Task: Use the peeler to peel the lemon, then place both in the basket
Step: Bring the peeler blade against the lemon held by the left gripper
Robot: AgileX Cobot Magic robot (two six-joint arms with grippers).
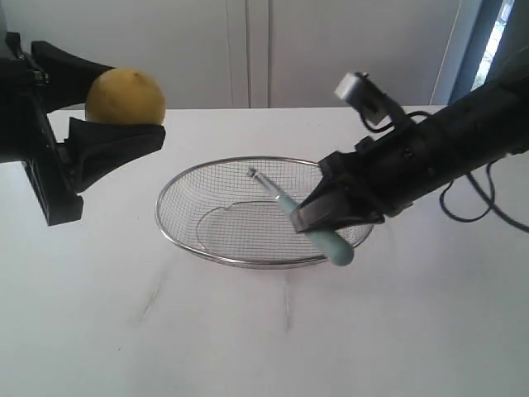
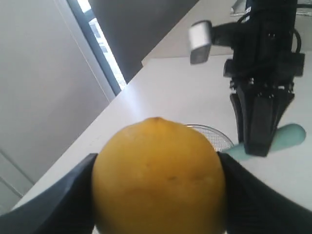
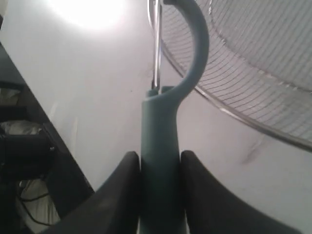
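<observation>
White tabletop (image 1: 99, 331) fills the exterior view, where the left gripper (image 1: 136, 101) holds the lemon (image 1: 124, 95) aloft, left of the basket (image 1: 178, 240). The right gripper (image 1: 318, 219) clamps the peeler (image 1: 340, 252) over the basket's right rim, blade toward its middle. In the left wrist view, fingers (image 2: 58, 204) press both sides of the lemon. In the right wrist view, fingers (image 3: 122, 195) pinch the teal handle beside the mesh.
</observation>
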